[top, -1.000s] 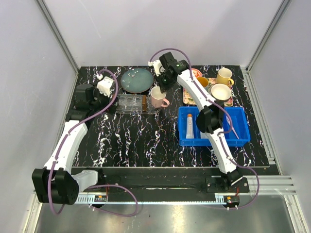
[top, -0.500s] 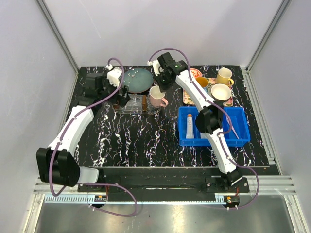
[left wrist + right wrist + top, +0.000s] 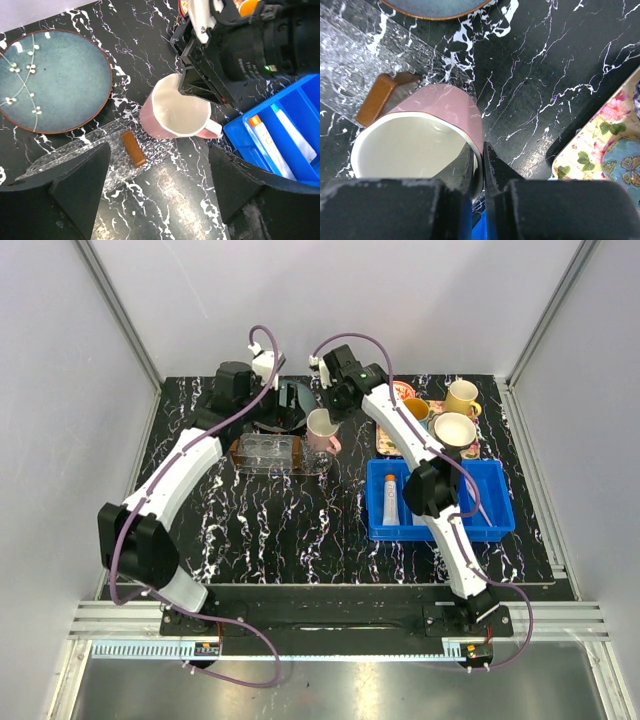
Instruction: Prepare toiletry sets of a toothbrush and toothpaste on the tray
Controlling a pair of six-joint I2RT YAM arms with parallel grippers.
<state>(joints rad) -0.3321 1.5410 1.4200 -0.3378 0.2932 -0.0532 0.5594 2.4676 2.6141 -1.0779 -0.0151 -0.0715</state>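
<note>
The left arm has swung from the left side over to the back of the surface. The pink mug has shifted a little too.

From above, the left gripper [image 3: 282,408] hangs over the blue-green plate [image 3: 303,398]. The right gripper [image 3: 335,408] holds the pink mug [image 3: 322,426], which hangs over the right end of the clear tray [image 3: 262,454]. One toothpaste [image 3: 388,498] tube, with an orange cap, lies in the blue bin [image 3: 440,533]. A thin pale stick lies in the bin's right part. It may be the toothbrush, but it is too small to tell.

From the left wrist, the left jaws stand wide apart with nothing between them. Below them the mug is empty inside. Two white tubes lie in the bin, each in its own part. One has an orange cap and one a teal cap.

From the right wrist, the right jaws are shut tight on the mug's wall, one finger inside and one outside. The tray's brown end [image 3: 377,97] shows right next to the mug.

I think no set is made yet. I see no tube or brush on the tray, so all of that is left to do.
</note>
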